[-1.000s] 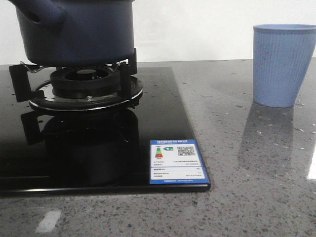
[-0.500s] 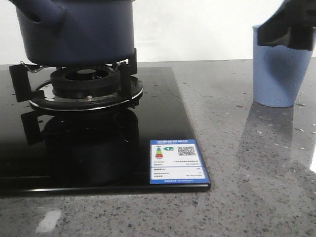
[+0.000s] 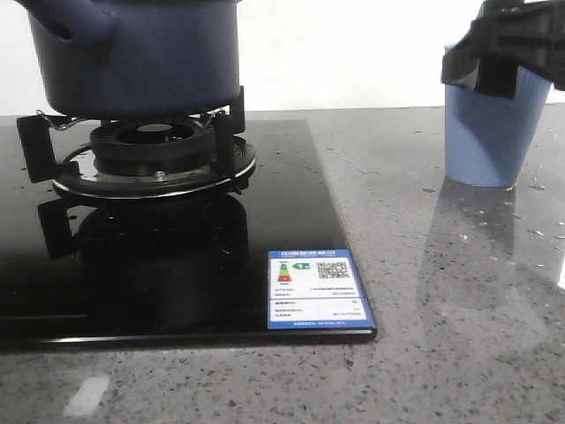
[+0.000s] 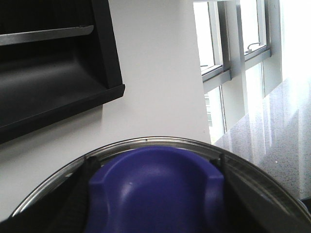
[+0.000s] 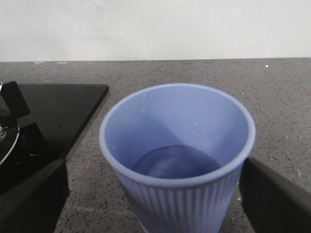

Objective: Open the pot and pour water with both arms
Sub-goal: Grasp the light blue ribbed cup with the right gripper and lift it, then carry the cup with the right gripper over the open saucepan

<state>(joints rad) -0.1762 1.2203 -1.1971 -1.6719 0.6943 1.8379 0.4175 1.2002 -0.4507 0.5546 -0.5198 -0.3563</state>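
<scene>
- Pot stands on the burner at upper left of the front frame, its top cut off there.
- Left tool: in its wrist view a blue knob on a glass lid fills the lower frame; probably it grips the knob, but I cannot tell.
- Right tool is spread wide around the light blue cup, not closed; water lies inside.
- Next move, I judge: close on the cup, lift, tilt over the pot.
</scene>
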